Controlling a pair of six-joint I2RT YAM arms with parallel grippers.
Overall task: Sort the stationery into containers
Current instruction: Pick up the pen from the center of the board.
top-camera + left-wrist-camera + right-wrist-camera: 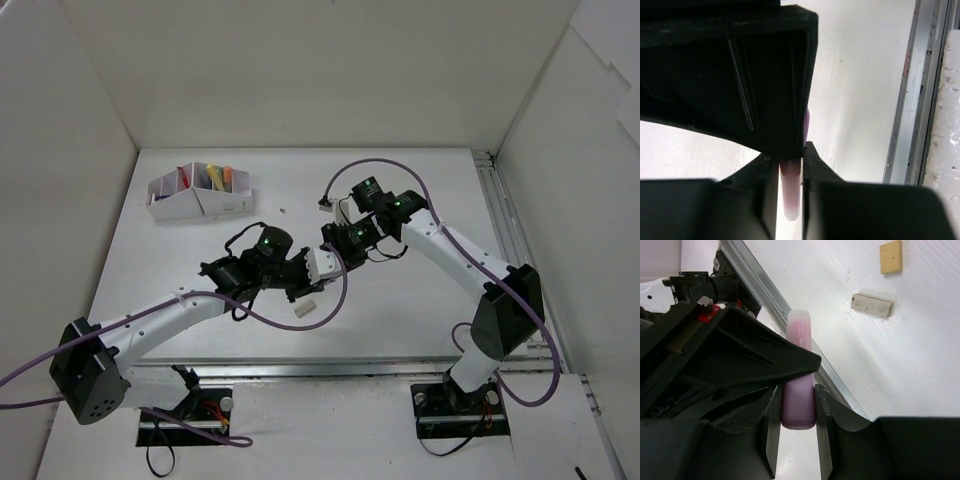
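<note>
White ribbed tabletop [400, 320]; left pincer [790, 167] and right pincer [798, 396] both clamped on smooth translucent pink marker [799, 340].

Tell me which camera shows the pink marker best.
The right wrist view: the pink marker fills the middle, pinched in the right end effector, mostly visible. The left wrist view shows only a pinkish sliver, perhaps the same marker, in the left end effector. In the top view I cannot spot it.

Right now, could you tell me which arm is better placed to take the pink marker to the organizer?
Left, probably. The left end effector and right end effector both grip the pink marker, but the organizer lies far to the robot's left.
</note>
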